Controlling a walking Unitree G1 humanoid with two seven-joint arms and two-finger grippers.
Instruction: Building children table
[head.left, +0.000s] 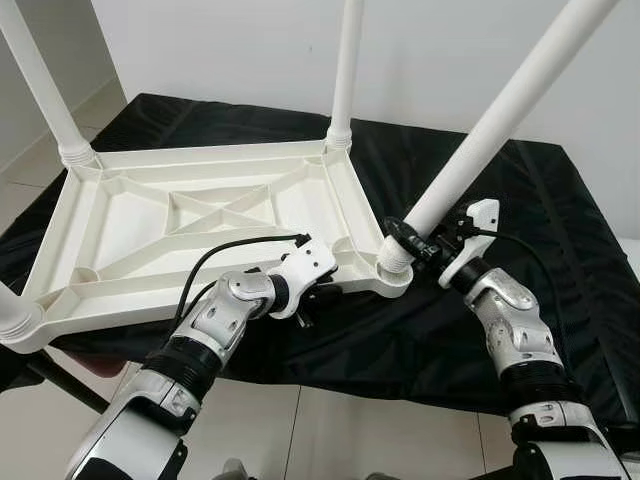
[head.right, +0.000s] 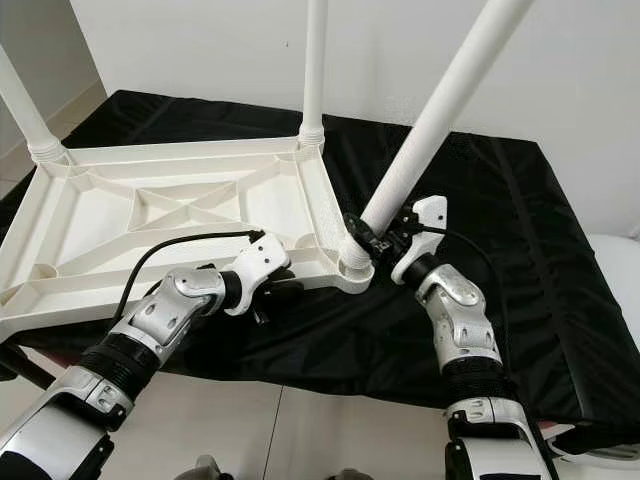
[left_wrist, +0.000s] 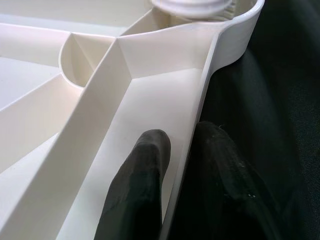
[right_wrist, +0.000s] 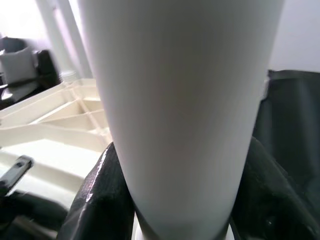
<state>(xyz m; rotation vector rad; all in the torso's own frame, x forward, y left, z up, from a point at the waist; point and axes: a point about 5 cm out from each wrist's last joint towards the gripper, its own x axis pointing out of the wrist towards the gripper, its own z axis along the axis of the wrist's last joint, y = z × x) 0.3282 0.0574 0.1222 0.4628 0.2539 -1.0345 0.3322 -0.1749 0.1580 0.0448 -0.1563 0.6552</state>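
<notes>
A white plastic tabletop lies upside down on a black-covered surface. My left gripper is shut on its near rim, one finger inside the rim and the other outside. A white leg leans out to the right from the near right corner socket. My right gripper is shut on that leg just above the socket. In the right wrist view the leg sits between both black fingers.
Upright legs stand in the far left corner and the far right corner, and a third leg's base is at the near left corner. The black cloth extends right of the tabletop. A white wall is behind, tiled floor below.
</notes>
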